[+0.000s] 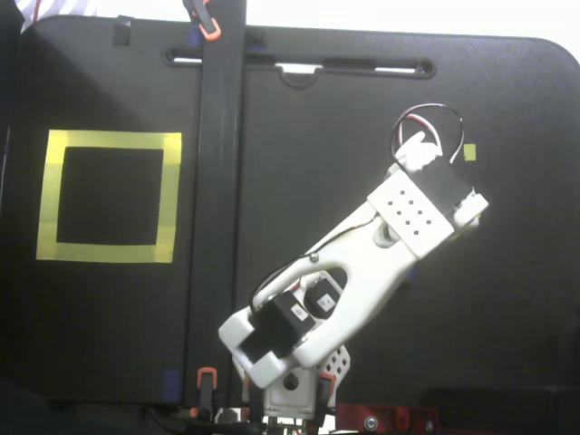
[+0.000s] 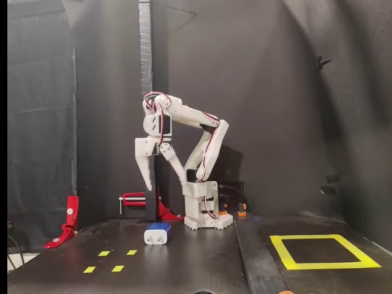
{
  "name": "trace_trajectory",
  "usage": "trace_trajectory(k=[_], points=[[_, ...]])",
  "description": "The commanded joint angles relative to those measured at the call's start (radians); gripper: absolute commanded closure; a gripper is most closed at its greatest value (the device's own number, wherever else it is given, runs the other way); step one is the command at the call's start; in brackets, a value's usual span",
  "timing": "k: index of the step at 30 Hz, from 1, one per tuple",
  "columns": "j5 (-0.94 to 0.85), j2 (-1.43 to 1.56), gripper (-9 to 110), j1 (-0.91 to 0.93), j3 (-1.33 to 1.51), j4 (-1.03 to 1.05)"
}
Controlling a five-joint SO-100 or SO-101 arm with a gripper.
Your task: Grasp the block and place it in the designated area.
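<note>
In a fixed view from the front, the gripper (image 2: 165, 174) hangs spread wide, well above the block (image 2: 157, 234), which lies on the black table (image 2: 202, 263) just in front of the arm's base (image 2: 207, 214), far from the designated area (image 2: 321, 251). To grasp well, I judge it should descend straight, straddle the block's narrow sides, and close only once both fingers bracket it.

No readable text, label, brand, number or sign is to be found in either fixed view; nothing legible is carried by the table (image 2: 184, 263), the arm, or the dark backdrop behind it.
</note>
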Motion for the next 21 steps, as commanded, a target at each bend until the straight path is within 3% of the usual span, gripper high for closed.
trace_trajectory(k=[1, 11, 21], points=[[-0.006, 0.003, 59, 0.009, -0.003, -0.008], [0.0, 0.005, 59, 0.038, 0.038, -0.032], [0.002, 0.057, 59, 0.052, 0.261, -0.23]])
